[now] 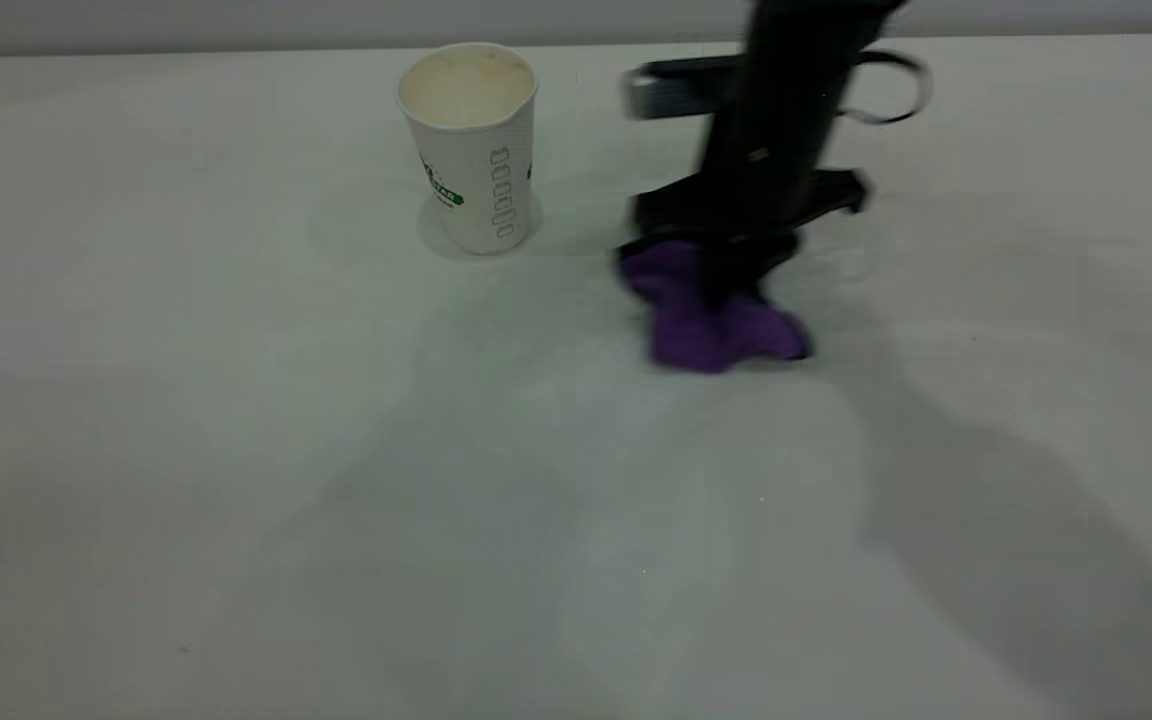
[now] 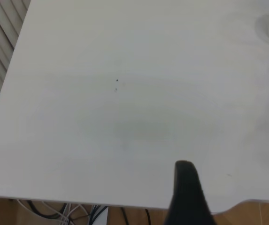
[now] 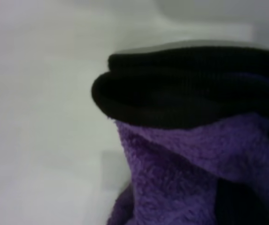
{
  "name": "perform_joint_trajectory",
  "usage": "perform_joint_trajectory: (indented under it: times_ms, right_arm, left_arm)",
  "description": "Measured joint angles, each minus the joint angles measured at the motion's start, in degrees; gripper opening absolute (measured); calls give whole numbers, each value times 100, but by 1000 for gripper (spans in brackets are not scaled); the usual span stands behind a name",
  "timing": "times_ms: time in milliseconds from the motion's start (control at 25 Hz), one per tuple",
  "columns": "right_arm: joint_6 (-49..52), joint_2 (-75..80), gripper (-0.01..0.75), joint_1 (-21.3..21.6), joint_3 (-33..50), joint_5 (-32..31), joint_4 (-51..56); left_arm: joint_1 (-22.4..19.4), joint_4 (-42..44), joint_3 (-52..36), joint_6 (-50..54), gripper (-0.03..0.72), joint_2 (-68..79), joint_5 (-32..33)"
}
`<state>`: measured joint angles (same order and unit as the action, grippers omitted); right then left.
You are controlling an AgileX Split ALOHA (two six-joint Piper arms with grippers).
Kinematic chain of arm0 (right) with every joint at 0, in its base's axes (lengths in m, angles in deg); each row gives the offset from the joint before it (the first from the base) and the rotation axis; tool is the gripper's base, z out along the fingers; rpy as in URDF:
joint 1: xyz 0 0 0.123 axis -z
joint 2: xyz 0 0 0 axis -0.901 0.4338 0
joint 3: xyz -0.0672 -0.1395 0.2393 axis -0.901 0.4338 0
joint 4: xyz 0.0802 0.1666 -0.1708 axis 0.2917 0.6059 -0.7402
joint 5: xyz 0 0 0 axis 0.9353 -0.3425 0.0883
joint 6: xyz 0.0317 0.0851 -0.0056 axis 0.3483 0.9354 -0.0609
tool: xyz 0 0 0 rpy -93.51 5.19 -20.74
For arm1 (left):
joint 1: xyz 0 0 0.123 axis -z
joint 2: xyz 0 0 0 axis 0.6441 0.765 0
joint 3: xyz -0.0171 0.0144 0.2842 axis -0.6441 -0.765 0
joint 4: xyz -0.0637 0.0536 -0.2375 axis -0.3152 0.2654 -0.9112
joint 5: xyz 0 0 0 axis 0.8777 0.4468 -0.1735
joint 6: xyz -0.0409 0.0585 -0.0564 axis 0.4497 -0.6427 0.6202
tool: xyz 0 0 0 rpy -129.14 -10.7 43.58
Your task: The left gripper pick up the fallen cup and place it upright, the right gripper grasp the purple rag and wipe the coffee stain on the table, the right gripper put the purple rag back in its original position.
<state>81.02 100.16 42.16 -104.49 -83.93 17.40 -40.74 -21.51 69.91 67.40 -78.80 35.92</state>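
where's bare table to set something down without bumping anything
The whole near half of the table is bare, as is the stretch left of the cup. It is crowded at the back: the right gripper presses the rag down just right of the cup, leaving a narrow gap between.

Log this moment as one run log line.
cup upright | right end effector pressing purple rag onto table, right of cup | coffee stain not visible | left end effector away, near table edge
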Motion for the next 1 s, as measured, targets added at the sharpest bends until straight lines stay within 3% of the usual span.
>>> perform_joint_trajectory:
  times_ms: [360, 560, 680, 880, 1000]
  right_arm:
    - [0, -6, 62, 1211, -15, -705, -700]
    - [0, -6, 102, 1673, -131, -909, -700]
    - [0, -44, 218, 1750, -290, -1184, -821]
    - [-369, -628, 613, 1776, -786, -2131, -1016]
    - [-670, -1234, 713, 1776, -1127, -2779, -986]
  left_arm:
    - [0, 0, 0, 0, 569, 0, 0]
    - [0, 0, 0, 0, 569, 0, 0]
    - [0, 0, 0, 0, 569, 0, 0]
    - [0, 0, 0, 0, 569, 0, 0]
    - [0, 0, 0, 0, 569, 0, 0]
